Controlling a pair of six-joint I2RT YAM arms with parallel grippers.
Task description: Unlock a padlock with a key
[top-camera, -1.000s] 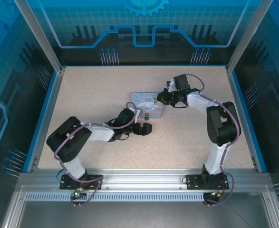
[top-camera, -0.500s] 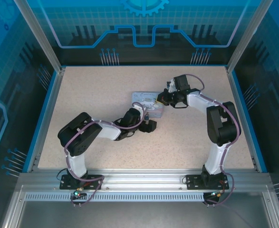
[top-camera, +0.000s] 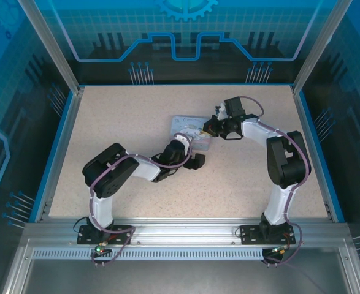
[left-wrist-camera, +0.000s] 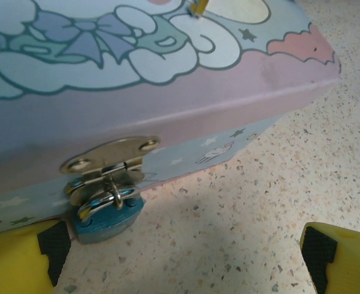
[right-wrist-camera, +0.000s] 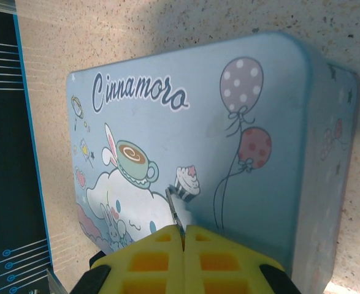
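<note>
The small blue metal padlock (left-wrist-camera: 109, 217) hangs from the silver hasp (left-wrist-camera: 109, 160) on the front of the pastel cartoon tin (left-wrist-camera: 167, 92). In the left wrist view it sits just beside the left yellow finger (left-wrist-camera: 20, 257). My left gripper (left-wrist-camera: 180, 263) is open on the tabletop in front of the tin (top-camera: 189, 124), with nothing between its fingers. My right gripper (right-wrist-camera: 184, 236) is shut on the key (right-wrist-camera: 175, 211), whose thin metal blade sticks out over the tin's lid (right-wrist-camera: 229, 122). In the top view my right gripper (top-camera: 207, 127) is at the tin's right end and my left gripper (top-camera: 195, 160) at its near side.
The speckled table (top-camera: 241, 177) is ringed by a blue rim and dark walls with blue patterns. The left arm (top-camera: 137, 168) lies low across the table's left middle. The right arm (top-camera: 284, 159) rises on the right.
My left arm has swung right and forward, bringing its open gripper close to the front of the tin by the padlock. The right gripper has barely moved, still holding the key.
</note>
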